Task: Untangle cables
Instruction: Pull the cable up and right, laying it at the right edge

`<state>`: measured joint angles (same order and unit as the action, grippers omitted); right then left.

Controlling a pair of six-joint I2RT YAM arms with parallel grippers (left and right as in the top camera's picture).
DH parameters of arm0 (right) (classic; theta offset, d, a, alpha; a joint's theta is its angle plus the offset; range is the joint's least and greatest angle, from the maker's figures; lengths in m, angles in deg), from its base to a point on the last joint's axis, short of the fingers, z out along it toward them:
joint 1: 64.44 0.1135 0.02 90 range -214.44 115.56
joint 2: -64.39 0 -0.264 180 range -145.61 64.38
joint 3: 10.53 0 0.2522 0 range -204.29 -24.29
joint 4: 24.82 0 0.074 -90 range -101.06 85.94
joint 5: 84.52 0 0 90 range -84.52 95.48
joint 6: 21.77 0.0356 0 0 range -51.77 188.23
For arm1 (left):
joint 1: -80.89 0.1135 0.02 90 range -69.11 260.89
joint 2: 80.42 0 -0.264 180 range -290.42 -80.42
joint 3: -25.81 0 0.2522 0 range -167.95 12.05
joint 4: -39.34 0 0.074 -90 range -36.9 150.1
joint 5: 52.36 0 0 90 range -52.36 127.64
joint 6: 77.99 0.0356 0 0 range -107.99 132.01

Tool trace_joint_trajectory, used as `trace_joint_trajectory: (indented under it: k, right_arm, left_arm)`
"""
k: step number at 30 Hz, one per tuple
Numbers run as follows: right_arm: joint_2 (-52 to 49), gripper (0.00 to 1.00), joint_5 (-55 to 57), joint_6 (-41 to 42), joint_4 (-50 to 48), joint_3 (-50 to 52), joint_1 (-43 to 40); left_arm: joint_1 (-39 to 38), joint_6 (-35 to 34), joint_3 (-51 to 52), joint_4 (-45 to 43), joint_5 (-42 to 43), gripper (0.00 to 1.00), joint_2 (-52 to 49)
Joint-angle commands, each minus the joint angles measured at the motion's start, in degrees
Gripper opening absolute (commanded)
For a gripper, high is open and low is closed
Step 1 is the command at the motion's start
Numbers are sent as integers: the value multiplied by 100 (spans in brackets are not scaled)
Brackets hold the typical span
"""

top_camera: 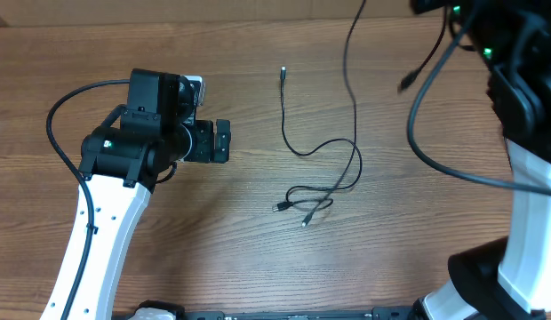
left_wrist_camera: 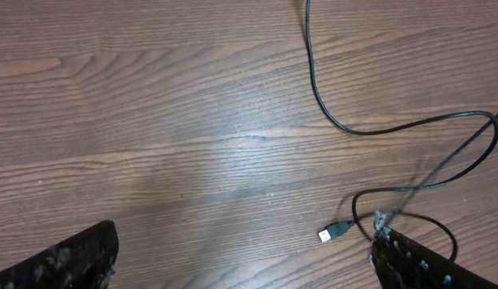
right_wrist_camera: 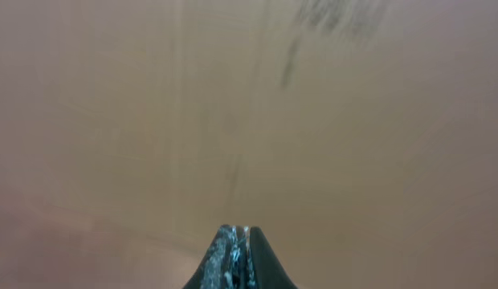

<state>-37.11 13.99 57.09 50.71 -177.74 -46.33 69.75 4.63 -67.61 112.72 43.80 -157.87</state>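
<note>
Left gripper (left_wrist_camera: pixel 242 238) spread, right gripper (right_wrist_camera: pixel 238 238) pressed together; thin black cables (left_wrist_camera: pixel 345 128), mid-table, look limp and light: pinch beside the small plug (left_wrist_camera: pixel 336 232)

Thin black cables (left_wrist_camera: pixel 312 68) lie looped on the wooden table (top_camera: pixel 213 240).

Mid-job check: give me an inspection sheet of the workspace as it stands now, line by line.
Surface: brown wood-grain table, no spill or damage visible.
Job's things: thin black cables lie mid-table, crossing in a small loop with small plugs beside it. One strand runs out of the top of the overhead view.
Clutter: nothing seen.
Grippers: left gripper open and empty, left of the cables and apart from them. Right gripper shut; its view is too blurred to tell whether it pinches anything.
Cables: thick black arm wiring arcs beside the right arm.
Surroundings: dark strip along the near table edge.
</note>
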Motion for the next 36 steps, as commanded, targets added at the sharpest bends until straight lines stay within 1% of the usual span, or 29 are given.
trace_joint_trajectory:
  k: [1,5,10,18,21,25,29,32,36]
  right_arm:
    - [238,4,603,87,-463,-118,9]
    - [293,4,929,55,-1176,-118,9]
    - [291,4,949,-240,-1976,-118,-20]
    - [293,4,949,-739,-2848,-118,-20]
    - [293,4,949,-741,-2920,-118,-20]
    - [291,4,1023,-1036,-2879,-109,-20]
    - [232,4,1633,-1316,-2811,-101,-57]
    - [181,4,1934,-1340,-2715,-44,-236]
    - [105,4,1998,-1290,-2514,52,-673]
  left_arm:
    - [24,-37,-114,-4,-42,100,-55]
    - [24,-37,-111,-4,-42,100,-55]
    - [24,-37,-111,-4,-42,100,-55]
    - [24,-37,-111,-4,-42,100,-55]
    - [24,-37,-114,-2,-39,100,-55]
    - [24,-37,-111,-4,-42,100,-55]
    - [24,-37,-111,-4,-42,100,-55]
    - [24,-37,-111,-4,-42,100,-55]
    - [24,-37,-111,-4,-42,100,-55]
